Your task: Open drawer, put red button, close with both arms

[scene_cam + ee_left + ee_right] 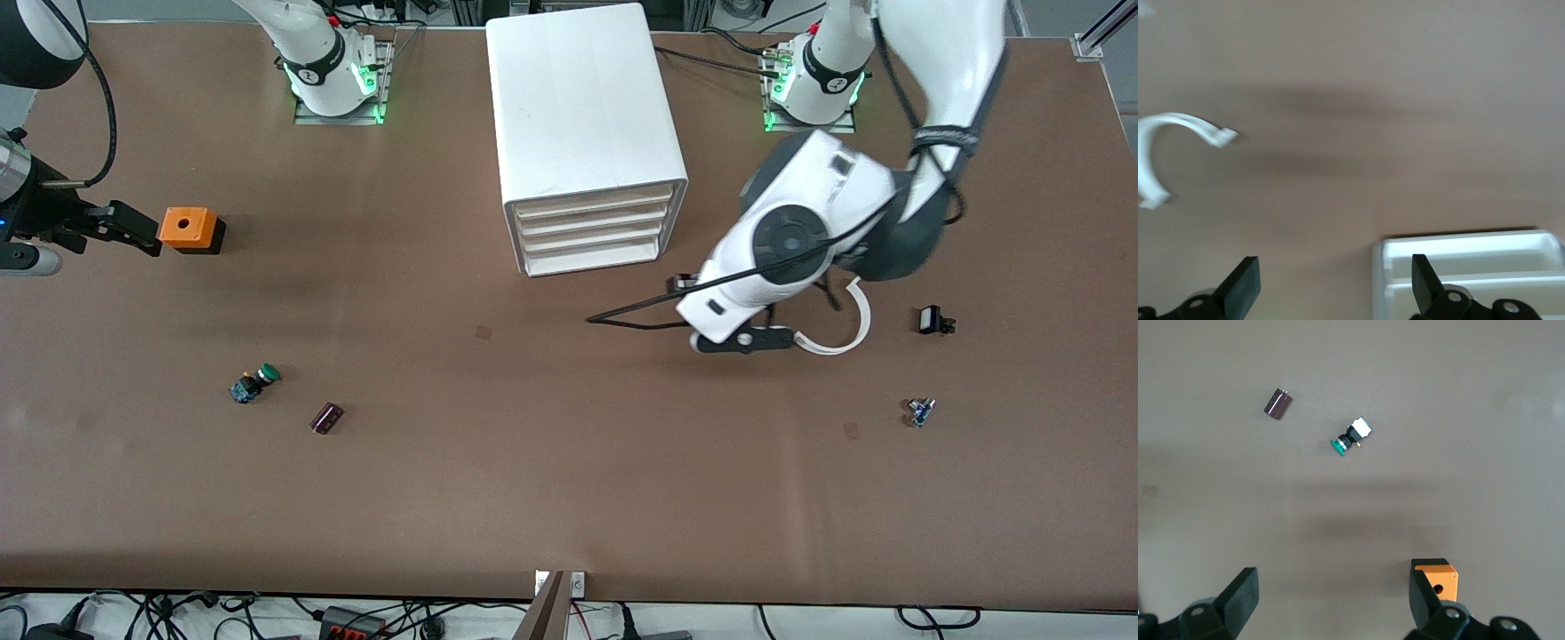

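Observation:
No red-capped button shows in any view. The white drawer cabinet (587,133) stands mid-table between the arm bases, its several drawers shut and facing the front camera. My left gripper (685,284) is mostly hidden under its white wrist, raised in front of the cabinet's corner toward the left arm's end. In the left wrist view it is open and empty (1331,293), with the cabinet (1471,263) beside one finger. My right gripper (140,231) is open and empty at the right arm's end, high above the level of the orange cube (189,229), which also shows in the right wrist view (1439,579).
A green-capped button (255,384) (1350,437) and a small maroon part (326,418) (1278,403) lie nearer the front camera. A white C-shaped ring (836,331) (1165,150), a black-and-white part (933,320) and a tiny blue part (920,412) lie toward the left arm's end.

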You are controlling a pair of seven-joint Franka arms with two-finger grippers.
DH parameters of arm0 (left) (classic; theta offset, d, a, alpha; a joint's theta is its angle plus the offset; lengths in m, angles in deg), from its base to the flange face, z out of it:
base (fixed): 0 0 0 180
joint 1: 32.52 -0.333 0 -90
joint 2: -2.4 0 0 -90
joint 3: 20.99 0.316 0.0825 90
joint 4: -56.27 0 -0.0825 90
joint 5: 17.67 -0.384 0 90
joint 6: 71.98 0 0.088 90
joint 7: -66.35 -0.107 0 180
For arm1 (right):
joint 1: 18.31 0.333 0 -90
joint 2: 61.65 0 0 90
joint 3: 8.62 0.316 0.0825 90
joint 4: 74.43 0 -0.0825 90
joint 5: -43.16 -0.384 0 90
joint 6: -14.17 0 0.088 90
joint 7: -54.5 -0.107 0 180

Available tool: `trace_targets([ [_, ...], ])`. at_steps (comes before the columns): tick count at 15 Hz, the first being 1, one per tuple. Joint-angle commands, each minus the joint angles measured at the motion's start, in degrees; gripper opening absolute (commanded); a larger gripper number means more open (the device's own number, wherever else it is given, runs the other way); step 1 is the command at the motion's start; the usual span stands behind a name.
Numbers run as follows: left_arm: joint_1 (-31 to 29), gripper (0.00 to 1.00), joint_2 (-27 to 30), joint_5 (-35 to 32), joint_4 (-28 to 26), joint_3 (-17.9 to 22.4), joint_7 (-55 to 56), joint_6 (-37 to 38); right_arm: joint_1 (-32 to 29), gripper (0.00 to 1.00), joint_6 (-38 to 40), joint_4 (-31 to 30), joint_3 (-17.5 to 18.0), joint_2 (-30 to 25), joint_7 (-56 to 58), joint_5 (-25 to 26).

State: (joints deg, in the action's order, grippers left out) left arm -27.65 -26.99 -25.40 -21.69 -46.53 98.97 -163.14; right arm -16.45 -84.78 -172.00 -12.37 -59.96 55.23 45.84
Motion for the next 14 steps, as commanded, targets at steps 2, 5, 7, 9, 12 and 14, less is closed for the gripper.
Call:
trace_targets([
  [2, -5.3, 1.0, 8.0, -2.0, -0.1, -0.2, -14.0, 6.5, -0.5, 1.0, -0.5, 0.9, 0.0, -0.7, 0.8, 0.2],
  [5, -10.0, 1.0, 12.0, -1.3, 0.1, -0.7, -21.4, 13.3, -0.5, 1.0, -0.5, 1.2, 0.1, -0.6, 0.6, 0.1],
  [7, -10.3, 1.0, 16.7, -1.1, -0.3, 1.4, -26.4, 14.8, -0.4, 1.0, -0.5, 1.2, 0.1, -0.7, 0.6, 0.1],
  [9, -9.2, 1.0, 21.0, 3.9, -3.8, 9.1, -29.3, 13.0, -0.4, 1.0, -0.5, 1.2, 0.2, -0.7, 0.8, 0.2],
  [12, -7.3, 1.0, 31.7, 9.9, -20.1, 19.1, -33.7, -2.7, -1.0, 1.0, -0.5, 1.2, 0.8, -0.7, 0.2, 0.2],
  [14, -6.1, 1.0, 35.4, 9.9, -26.2, 21.0, -34.6, -10.4, -2.6, 1.0, -0.5, 1.2, 2.2, -0.6, 0.1, 0.2],
])
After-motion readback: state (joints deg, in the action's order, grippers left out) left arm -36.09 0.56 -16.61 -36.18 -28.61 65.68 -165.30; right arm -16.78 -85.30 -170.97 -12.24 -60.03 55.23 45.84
